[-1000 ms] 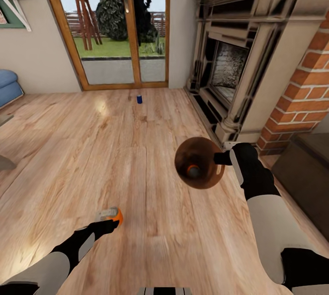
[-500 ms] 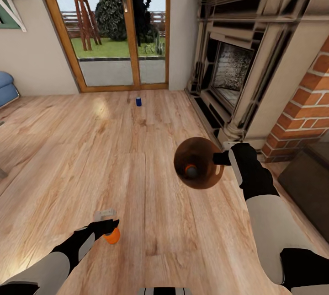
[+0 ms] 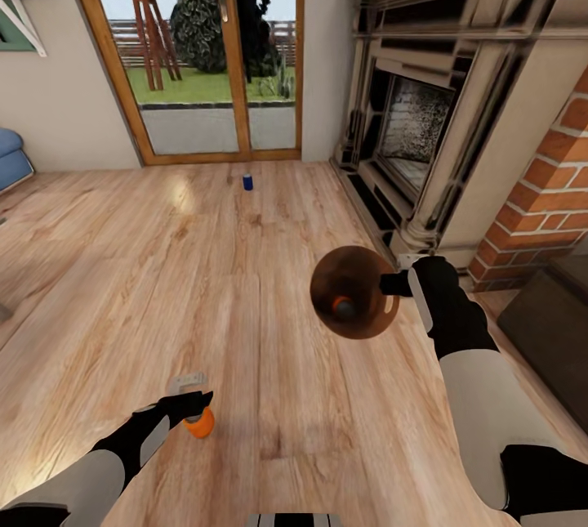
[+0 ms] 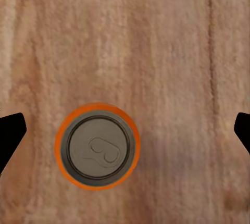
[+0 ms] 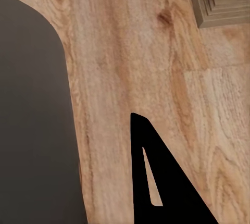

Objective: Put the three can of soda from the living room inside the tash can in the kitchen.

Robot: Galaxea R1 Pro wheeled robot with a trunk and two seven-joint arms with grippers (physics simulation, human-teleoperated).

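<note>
Here three soda cans show: an orange can (image 3: 200, 422) upright on the grained wood floor (image 3: 245, 306) between the left gripper's (image 3: 189, 404) wide-spread fingers (image 4: 10, 133), a dark blue can (image 3: 247, 181) by the glass doors (image 3: 204, 45), and one inside the round bin (image 3: 353, 292). The right gripper (image 3: 392, 283) grips the bin's rim, its coppery inside glossy.

Left arm reaches low and forward, its left gripper (image 4: 125, 130) pointing straight down with fingers spread wide, while the right arm stretches forward, right gripper (image 3: 390, 283) clamped.
</note>
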